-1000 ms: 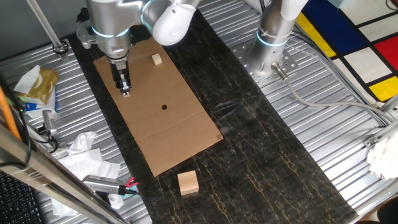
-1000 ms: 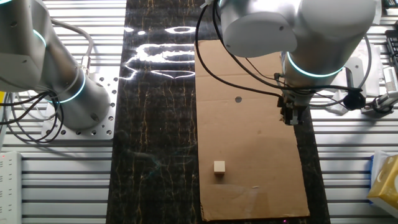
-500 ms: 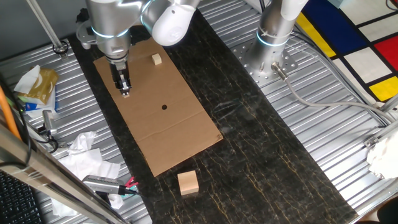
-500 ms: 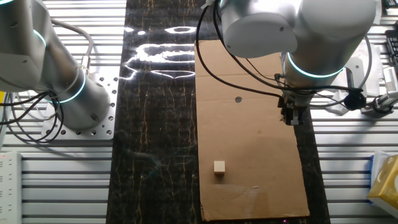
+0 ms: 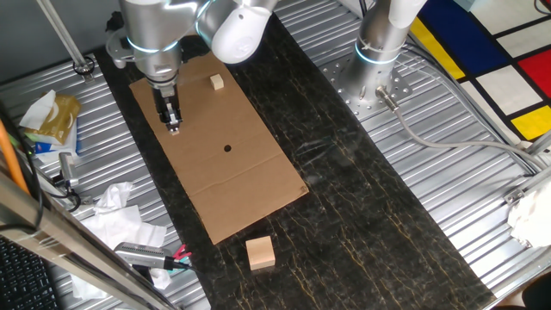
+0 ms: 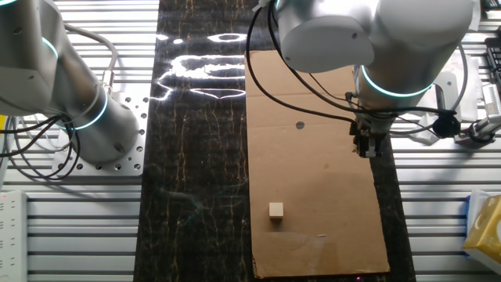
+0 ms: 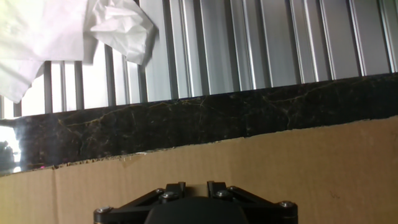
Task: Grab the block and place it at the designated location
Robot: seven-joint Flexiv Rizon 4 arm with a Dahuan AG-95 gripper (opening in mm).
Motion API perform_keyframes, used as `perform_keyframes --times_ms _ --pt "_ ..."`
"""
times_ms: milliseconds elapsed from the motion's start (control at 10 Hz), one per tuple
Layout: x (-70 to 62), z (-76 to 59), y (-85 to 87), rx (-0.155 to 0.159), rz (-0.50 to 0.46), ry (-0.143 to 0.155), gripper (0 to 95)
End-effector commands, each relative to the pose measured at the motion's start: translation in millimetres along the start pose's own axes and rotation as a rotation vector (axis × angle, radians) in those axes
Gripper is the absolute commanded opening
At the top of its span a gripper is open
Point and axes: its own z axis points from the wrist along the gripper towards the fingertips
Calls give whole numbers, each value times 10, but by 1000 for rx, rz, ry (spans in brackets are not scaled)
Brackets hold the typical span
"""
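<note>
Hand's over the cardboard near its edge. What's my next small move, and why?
Probably carry the hand toward the black dot: a pale speck at its tip looks like the small block, though the grip isn't certain, and the dot sits bare farther along the cardboard.

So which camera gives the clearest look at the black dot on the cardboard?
One fixed view shows the black dot best: it sits unobstructed mid-sheet on the cardboard, clear of the arm. The other fixed view also shows it, smaller and close under the arm's bulk. The hand view shows only cardboard edge, no dot.
</note>
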Motion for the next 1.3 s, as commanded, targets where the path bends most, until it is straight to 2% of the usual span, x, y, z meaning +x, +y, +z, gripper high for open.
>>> perform_keyframes --times_ms 100,1300 --pt "-1 1 0 -1 -5 -3 0" --pt "-4 1 9 -1 -15 12 0"
